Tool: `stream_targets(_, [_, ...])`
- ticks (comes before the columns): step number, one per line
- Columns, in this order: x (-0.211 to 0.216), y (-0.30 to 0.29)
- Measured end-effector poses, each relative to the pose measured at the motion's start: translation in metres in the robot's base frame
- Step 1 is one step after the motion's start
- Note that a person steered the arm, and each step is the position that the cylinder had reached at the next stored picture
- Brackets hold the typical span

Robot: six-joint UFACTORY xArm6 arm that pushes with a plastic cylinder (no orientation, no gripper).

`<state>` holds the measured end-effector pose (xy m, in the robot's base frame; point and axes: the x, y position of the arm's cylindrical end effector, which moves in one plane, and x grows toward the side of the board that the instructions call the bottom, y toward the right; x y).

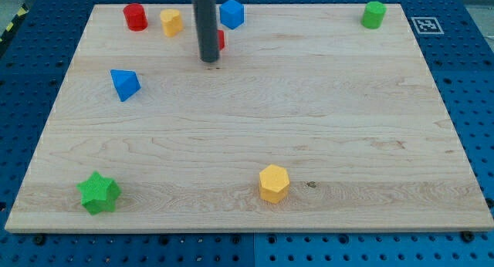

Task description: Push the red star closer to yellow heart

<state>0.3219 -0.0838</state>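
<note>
My tip (209, 61) rests on the board near the view's top, left of centre. A red block (221, 40) sits right behind the rod and only its right edge shows, so I cannot make out its shape. The tip is just below and left of it, and I cannot tell whether they touch. A small yellow block (170, 22), possibly the heart, lies up and to the left of the tip. A red cylinder (135, 17) stands left of that yellow block.
A blue block (231, 13) sits just above and right of the rod. A green cylinder (373, 14) is at the top right, a blue wedge-like block (123, 83) at the left, a green star (99, 193) at the bottom left, and a yellow hexagonal block (274, 183) at the bottom centre.
</note>
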Motion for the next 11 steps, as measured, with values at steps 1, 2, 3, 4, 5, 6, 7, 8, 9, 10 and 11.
stream_targets(1, [-0.013,-0.025])
stream_targets(2, [-0.013,-0.042])
stream_targets(3, [0.001,-0.025])
stream_targets(4, [0.001,0.032])
stream_targets(5, [0.001,0.085])
stream_targets(6, [-0.005,0.084])
stream_targets(7, [-0.021,0.065])
stream_targets(8, [-0.034,0.041])
stream_targets(9, [-0.043,0.019])
stream_targets(10, [-0.053,0.0])
stream_targets(11, [-0.057,-0.014])
